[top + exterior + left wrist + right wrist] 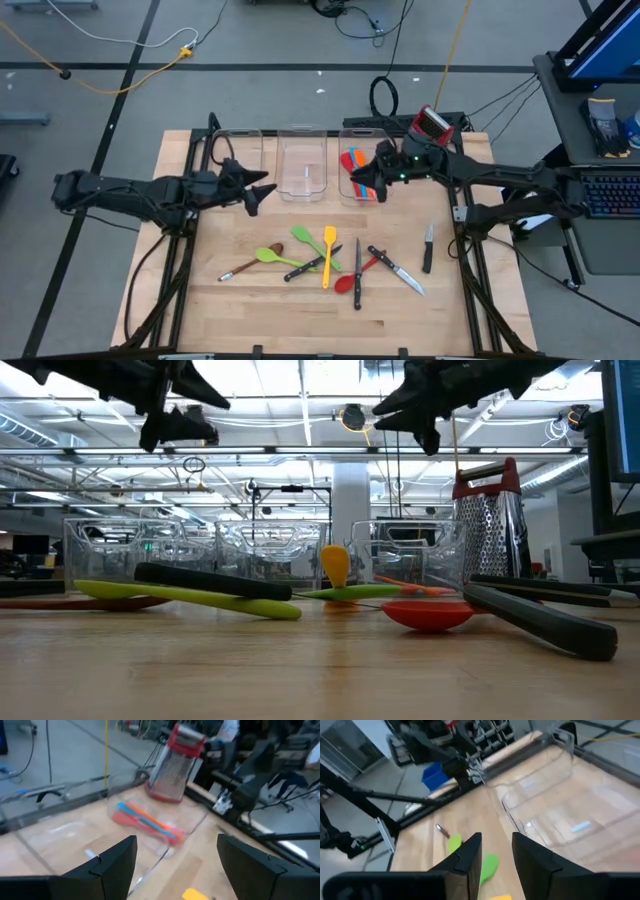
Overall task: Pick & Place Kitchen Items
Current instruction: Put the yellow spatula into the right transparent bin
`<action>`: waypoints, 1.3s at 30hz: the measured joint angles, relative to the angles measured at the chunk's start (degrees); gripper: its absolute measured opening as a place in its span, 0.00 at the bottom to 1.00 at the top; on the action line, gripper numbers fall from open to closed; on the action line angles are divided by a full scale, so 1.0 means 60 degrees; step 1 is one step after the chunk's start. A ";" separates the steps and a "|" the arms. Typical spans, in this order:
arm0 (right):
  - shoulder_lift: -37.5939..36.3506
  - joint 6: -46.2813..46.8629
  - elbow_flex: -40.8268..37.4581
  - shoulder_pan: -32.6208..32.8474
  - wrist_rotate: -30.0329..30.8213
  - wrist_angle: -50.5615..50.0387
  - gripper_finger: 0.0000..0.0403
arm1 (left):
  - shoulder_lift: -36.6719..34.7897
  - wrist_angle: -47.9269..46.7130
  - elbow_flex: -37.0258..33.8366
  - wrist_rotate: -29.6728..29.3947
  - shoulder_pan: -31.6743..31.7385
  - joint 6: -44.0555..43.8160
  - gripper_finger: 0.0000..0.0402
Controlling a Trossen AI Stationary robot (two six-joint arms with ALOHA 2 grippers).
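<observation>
Several kitchen items lie in a loose cluster on the wooden table near its front: a green spatula, a green spoon, a yellow spatula [329, 250], a red spoon [348, 283] and black-handled knives [357, 270]. One more knife [428, 248] lies apart on the right. Red, orange and blue utensils [145, 822] lie in the right-hand clear bin [362, 135]. My right gripper [358, 180] hovers at that bin's near edge, its fingers [470, 851] a narrow gap apart with nothing between them. My left gripper [262, 192] hangs wide open in the air in front of the left bin [240, 160].
Three clear bins stand in a row at the table's far side; the middle bin [302, 165] holds no utensil. A red-and-steel box grater [432, 125] stands at the far right corner. Bare wood lies between the bins and the utensil cluster.
</observation>
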 joint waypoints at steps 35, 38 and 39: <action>-0.6558 -0.0039 -0.4064 -0.0004 -0.0015 0.0006 0.23 | 0.8391 -0.5373 0.8218 0.2323 -0.1386 -0.5425 0.69; -0.6721 -0.0055 -0.4182 -0.0006 -0.0017 0.0004 0.23 | 0.8791 -0.5370 0.8236 0.3091 -0.1475 -0.6754 0.69; -0.6755 -0.0061 -0.4209 -0.0007 -0.0018 0.0006 0.23 | 0.8898 -0.5464 0.8236 0.3348 -0.1501 -0.7171 0.69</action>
